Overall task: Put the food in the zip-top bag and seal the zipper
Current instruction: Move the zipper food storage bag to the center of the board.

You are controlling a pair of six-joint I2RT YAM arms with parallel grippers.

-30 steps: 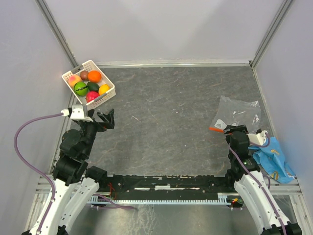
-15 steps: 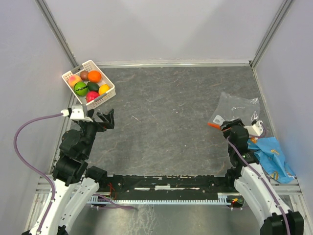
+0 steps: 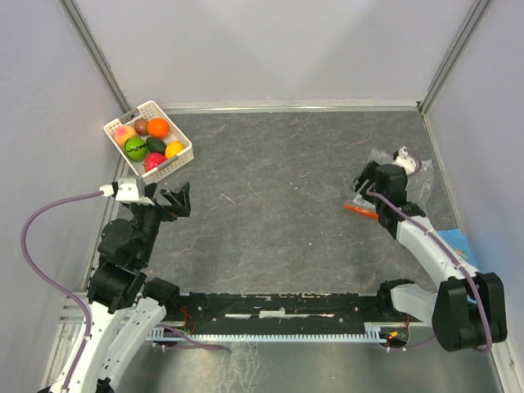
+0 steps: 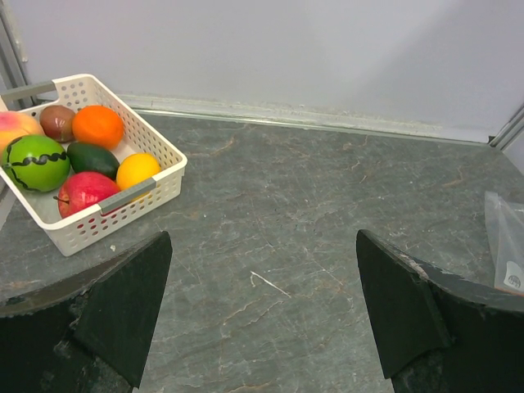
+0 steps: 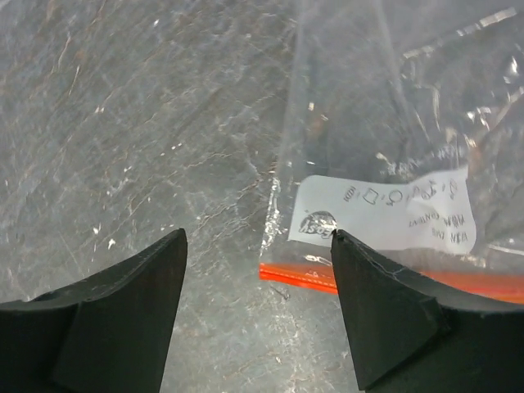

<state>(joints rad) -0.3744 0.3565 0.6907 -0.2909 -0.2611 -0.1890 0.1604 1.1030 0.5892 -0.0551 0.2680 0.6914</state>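
Right claw [image 5: 257, 246] advanced, over crinkly zip-top bag [image 5: 385, 115]

We see our left pincer [image 4: 262, 282] gaping above the surface [image 4: 319, 188]; the basket [image 4: 98, 233] at left holds food [image 4: 98, 127].

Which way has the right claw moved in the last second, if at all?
Yes. The right gripper moved away from the front rail toward the back wall, now over the zip-top bag.

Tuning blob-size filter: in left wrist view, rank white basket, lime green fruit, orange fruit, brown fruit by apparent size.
1. white basket
2. lime green fruit
3. orange fruit
4. brown fruit
Green is nearer the camera than orange; that pair is unsure.
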